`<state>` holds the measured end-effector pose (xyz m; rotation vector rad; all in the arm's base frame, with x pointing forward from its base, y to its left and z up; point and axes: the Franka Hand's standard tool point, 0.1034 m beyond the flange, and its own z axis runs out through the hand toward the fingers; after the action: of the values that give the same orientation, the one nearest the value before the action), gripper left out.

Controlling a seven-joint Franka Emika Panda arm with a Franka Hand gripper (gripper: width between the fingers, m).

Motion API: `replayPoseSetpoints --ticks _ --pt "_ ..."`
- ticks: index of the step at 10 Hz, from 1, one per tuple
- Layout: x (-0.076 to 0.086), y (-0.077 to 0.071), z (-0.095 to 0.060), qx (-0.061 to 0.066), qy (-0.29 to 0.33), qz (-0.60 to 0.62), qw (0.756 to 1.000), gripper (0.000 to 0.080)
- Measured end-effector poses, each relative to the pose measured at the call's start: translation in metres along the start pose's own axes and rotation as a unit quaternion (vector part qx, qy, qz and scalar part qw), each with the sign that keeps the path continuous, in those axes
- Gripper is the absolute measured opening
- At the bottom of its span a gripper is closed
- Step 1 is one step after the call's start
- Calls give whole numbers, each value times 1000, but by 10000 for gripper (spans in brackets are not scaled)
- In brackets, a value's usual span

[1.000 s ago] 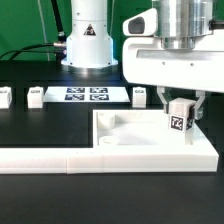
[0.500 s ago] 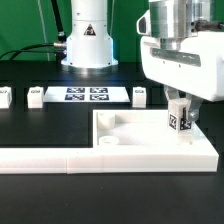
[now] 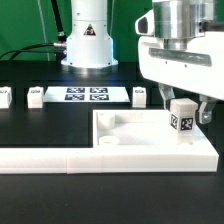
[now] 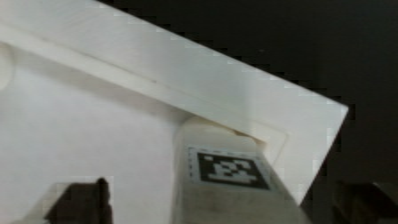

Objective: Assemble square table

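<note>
The white square tabletop [image 3: 135,132] lies tray-like on the black table, against the white rail. A white leg [image 3: 182,120] with a tag stands upright in its front corner on the exterior view's right. My gripper [image 3: 185,106] hangs over that leg, open, one finger on each side of it with a gap to each. In the wrist view the tagged leg [image 4: 231,175] rises from the tabletop corner [image 4: 107,130] between my dark fingers [image 4: 80,200], which do not touch it.
A long white rail [image 3: 50,157] runs along the front of the tabletop. Behind lie three loose legs [image 3: 4,96] [image 3: 36,96] [image 3: 139,95], the marker board [image 3: 86,95] and the arm's base [image 3: 88,40].
The jaws have opened and let go of the leg, which stays upright in the tabletop's corner. Before that the gripper turned slightly.
</note>
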<state>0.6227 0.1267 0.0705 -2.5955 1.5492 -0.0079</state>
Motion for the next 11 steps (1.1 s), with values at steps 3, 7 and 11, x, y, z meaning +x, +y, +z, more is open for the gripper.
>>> replayPoseSetpoints --ticks 3,7,11 --pt "0 -2 -1 3 2 -190 982 647" --pt "1 -5 -3 0 8 -345 938 649" --pt "4 -4 -4 -7 14 -462 887 649"
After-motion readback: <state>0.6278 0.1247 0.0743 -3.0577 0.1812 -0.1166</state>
